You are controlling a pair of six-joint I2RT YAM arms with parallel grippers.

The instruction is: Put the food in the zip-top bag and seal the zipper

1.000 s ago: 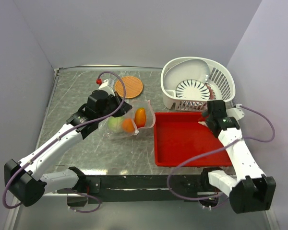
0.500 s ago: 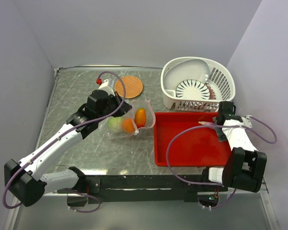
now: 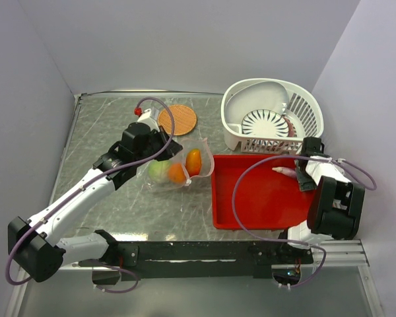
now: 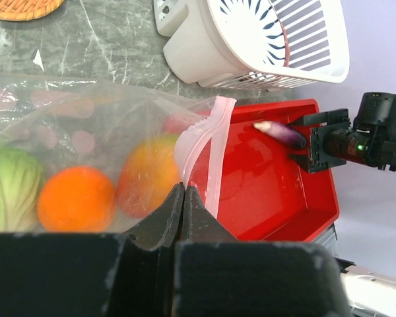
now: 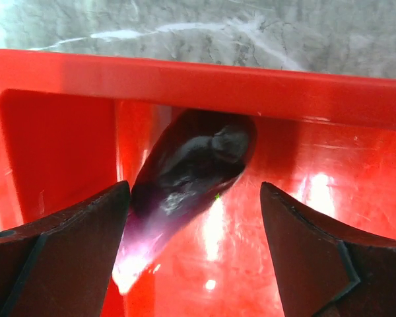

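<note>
Now: bag filled, one piece in the tray

Left gripper [image 4: 183, 195] is closed, apparently pinching the zip-top bag [image 4: 86, 112] beside its pink zipper [image 4: 208, 152]. The bag lies just left of the red tray [image 3: 251, 205], holding the cabbage ball [image 4: 10, 185], orange ball [image 4: 76, 198] and oval fruit [image 4: 148, 172]. Right gripper [image 5: 193, 188] stands wide open astride a purple piece [image 5: 185, 165] in the tray.

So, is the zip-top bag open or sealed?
Open: the zip-top bag gapes at the mouth; its zipper curls loose, not pressed together.
</note>
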